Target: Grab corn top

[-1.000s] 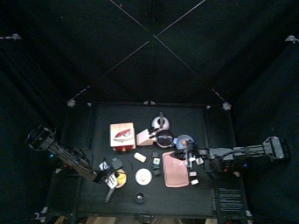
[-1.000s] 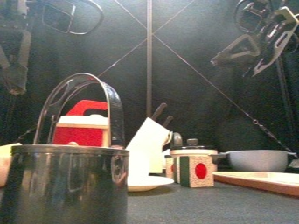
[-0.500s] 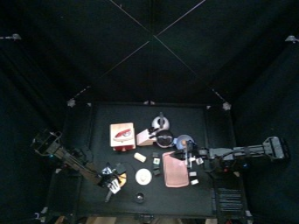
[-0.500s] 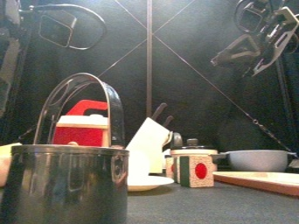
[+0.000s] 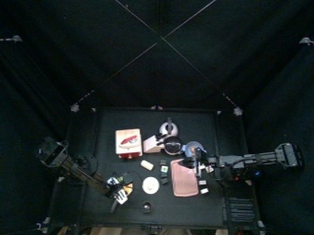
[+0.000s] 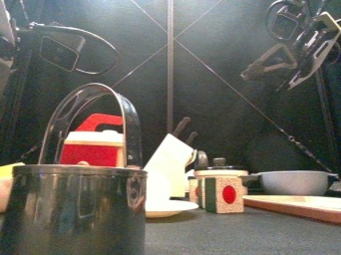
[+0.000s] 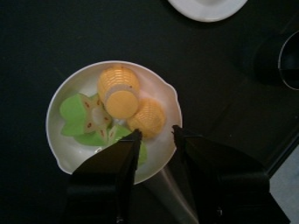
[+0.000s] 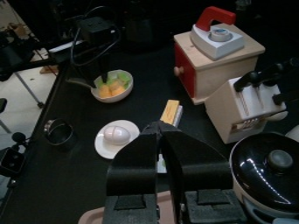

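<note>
The corn [image 7: 126, 98] lies in a small white bowl [image 7: 73, 80]: two yellow cob pieces beside green fruit slices. My left gripper [image 7: 156, 136] hangs straight above the bowl's near rim, open, with nothing between its fingers. In the top view the corn [image 5: 124, 189] shows at the table's front left, with the left gripper [image 5: 114, 186] at it. From the right wrist the corn [image 8: 112, 85] is seen across the table. My right gripper [image 8: 163, 131] is shut and empty, resting over the pink tray [image 5: 185, 179].
A white disc [image 5: 151, 185] lies just right of the corn bowl. A red and white toy box [image 5: 128, 139], a white knife block [image 8: 260, 101] and a black pot [image 8: 271, 166] stand further back. A large metal pot [image 6: 74, 209] fills the front view's left.
The left arm has shifted toward the table's front, and its cable loop has dropped in the front view. The right arm has stayed put.
</note>
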